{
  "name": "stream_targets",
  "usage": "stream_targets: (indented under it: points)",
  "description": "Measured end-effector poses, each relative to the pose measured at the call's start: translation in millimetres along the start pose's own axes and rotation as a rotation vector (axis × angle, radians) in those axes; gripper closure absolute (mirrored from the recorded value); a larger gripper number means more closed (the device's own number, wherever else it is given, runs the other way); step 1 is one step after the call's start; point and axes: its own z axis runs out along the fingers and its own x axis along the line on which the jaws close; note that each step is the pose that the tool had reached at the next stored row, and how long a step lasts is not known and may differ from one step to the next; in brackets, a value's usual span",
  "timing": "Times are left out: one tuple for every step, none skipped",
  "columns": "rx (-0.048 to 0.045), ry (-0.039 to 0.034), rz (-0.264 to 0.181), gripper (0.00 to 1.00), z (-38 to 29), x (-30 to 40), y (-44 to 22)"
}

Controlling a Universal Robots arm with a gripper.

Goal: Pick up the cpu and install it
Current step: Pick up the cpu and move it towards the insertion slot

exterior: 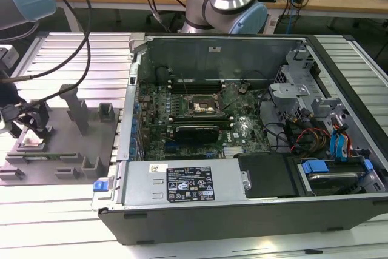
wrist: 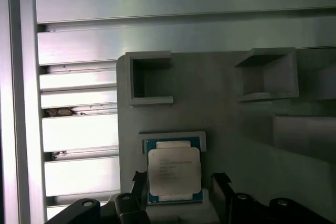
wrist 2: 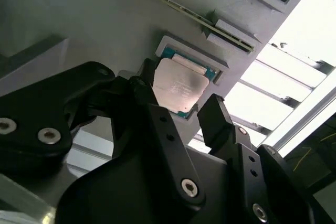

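Note:
The cpu (wrist: pixel 174 170), a flat square chip with a silvery top and a green rim, lies in a shallow recess of a grey fixture plate (wrist: pixel 226 114). My gripper (wrist: pixel 178 184) hangs just over it, open, with one black finger on each side of the chip and a small gap at both edges. In the second wrist view the cpu (wrist 2: pixel 178 85) shows between the same two fingers (wrist 2: pixel 215 114) of the gripper (wrist 2: pixel 178 95). In the exterior view the gripper (exterior: pixel 31 127) is at the far left, low over the fixture plate (exterior: pixel 66 150).
An open computer case (exterior: pixel 242 210) fills the exterior view's middle and right. Its motherboard carries a black socket frame (exterior: pixel 203 106). Upright grey posts (exterior: pixel 76 110) and small holders stand on the fixture plate. A ribbed aluminium table (wrist: pixel 157 9) lies underneath. Cables (exterior: pixel 79 34) trail from the arm.

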Motion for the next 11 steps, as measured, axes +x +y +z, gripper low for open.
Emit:
stream_targets:
  points:
    - [0.0001,0.0008,0.0,0.4,1.5,0.0,-0.1]
    - [0.0001,0.0011,0.0,0.4,3.0,0.0,-0.2]
    - [0.0001,0.0014,0.0,0.4,5.7,0.1,-0.3]
    - [0.0002,0.0018,0.0,0.4,7.4,0.2,-0.4]
    - [0.0002,0.0021,0.0,0.4,9.1,0.3,-0.5]
    - [0.0003,0.0023,0.0,0.4,9.3,0.3,-0.5]
    - [0.0001,0.002,0.0,0.4,10.0,0.3,-0.5]
    - [0.0002,0.002,0.0,0.4,10.7,0.3,0.0]
    - [0.0002,0.0021,0.0,0.4,11.1,0.4,0.3]
    - [0.0002,0.0022,0.0,0.4,11.2,0.4,0.3]
    - [0.0002,0.0022,0.0,0.4,11.2,0.4,0.3]
